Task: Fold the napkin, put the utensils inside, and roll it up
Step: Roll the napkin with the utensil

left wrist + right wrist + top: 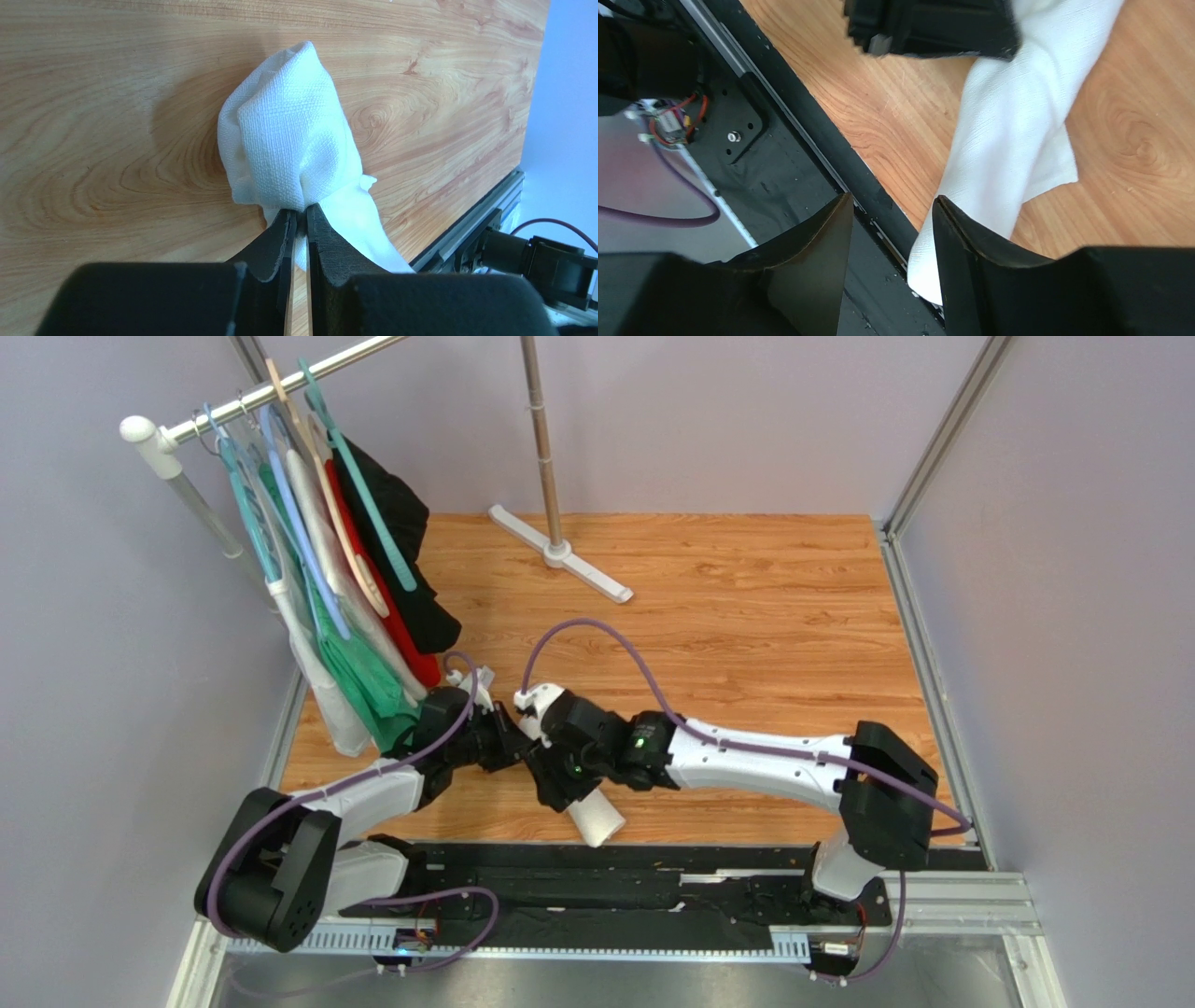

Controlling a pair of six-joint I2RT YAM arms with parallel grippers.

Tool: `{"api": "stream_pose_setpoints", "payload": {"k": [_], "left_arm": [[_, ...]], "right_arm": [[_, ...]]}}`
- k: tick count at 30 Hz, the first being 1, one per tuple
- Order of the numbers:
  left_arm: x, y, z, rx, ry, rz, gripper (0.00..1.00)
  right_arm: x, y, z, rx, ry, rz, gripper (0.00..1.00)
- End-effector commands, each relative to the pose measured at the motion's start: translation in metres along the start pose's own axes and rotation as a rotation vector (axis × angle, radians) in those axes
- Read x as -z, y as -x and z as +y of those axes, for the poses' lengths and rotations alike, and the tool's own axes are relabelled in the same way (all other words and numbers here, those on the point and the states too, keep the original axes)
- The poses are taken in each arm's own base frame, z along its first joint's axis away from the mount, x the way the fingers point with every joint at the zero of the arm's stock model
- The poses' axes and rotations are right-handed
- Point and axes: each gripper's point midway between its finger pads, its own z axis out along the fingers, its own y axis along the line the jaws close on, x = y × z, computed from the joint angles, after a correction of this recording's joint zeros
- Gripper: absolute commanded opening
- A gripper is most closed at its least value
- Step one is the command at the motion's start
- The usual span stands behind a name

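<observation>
The limp, light napkin (pixel 295 133) bunches where the left gripper (pixel 300 222) clamps it; the right gripper (pixel 892 204), jaws apart, should pinch its free end.

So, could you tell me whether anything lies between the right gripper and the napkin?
Nothing visible does: the napkin ends right beside the open right gripper, and the left gripper is shut on it farther along.

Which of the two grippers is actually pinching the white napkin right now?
The left gripper: its fingers are shut on a bunched fold of the napkin. The right gripper has its fingers apart, clamping nothing.
</observation>
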Motion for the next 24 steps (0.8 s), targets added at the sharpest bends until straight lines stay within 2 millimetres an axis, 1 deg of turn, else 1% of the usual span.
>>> {"api": "stream_pose_setpoints", "payload": {"k": [1,2,3,7,9,10,12,16,19,21,22,23,24], "left_arm": [[0.000,0.005,0.002,-0.014,0.028,-0.003,0.02],[-0.001,0.005,0.002,-0.015,0.030,0.001,0.02],[-0.001,0.007,0.000,-0.016,0.027,0.000,0.02],[-0.003,0.007,-0.001,-0.011,0.024,0.008,0.02],[-0.003,0.008,-0.002,-0.014,0.021,0.005,0.02],[-0.002,0.008,-0.003,-0.014,0.021,0.007,0.02],[-0.002,0.009,-0.004,-0.017,0.019,0.005,0.02],[0.000,0.009,-0.004,-0.017,0.022,0.006,0.02],[0.000,0.009,-0.005,-0.018,0.019,0.005,0.02],[0.001,0.010,-0.005,-0.022,0.018,0.002,0.02],[0.001,0.010,-0.006,-0.027,0.017,0.003,0.03],[0.002,0.011,-0.007,-0.030,0.013,0.001,0.05],[0.003,0.011,-0.009,-0.031,0.007,0.003,0.07]], "right_arm": [[-0.014,0.004,-0.019,0.070,-0.251,-0.073,0.50],[-0.017,0.004,-0.022,0.075,-0.283,-0.080,0.50],[-0.024,0.000,-0.031,0.082,-0.334,-0.075,0.50],[-0.037,-0.007,-0.047,0.086,-0.414,-0.076,0.50],[-0.040,-0.008,-0.050,0.096,-0.430,-0.074,0.50],[-0.044,-0.011,-0.052,0.100,-0.438,-0.064,0.50],[-0.047,-0.011,-0.053,0.110,-0.448,-0.063,0.50],[-0.054,-0.015,-0.050,0.115,-0.420,-0.050,0.50],[-0.060,-0.020,-0.051,0.116,-0.424,-0.036,0.50],[-0.065,-0.028,-0.056,0.114,-0.429,0.001,0.45],[-0.067,-0.029,-0.056,0.105,-0.427,0.008,0.42],[-0.069,-0.033,-0.057,0.099,-0.419,0.023,0.35],[-0.072,-0.037,-0.057,0.088,-0.401,0.041,0.32]]}}
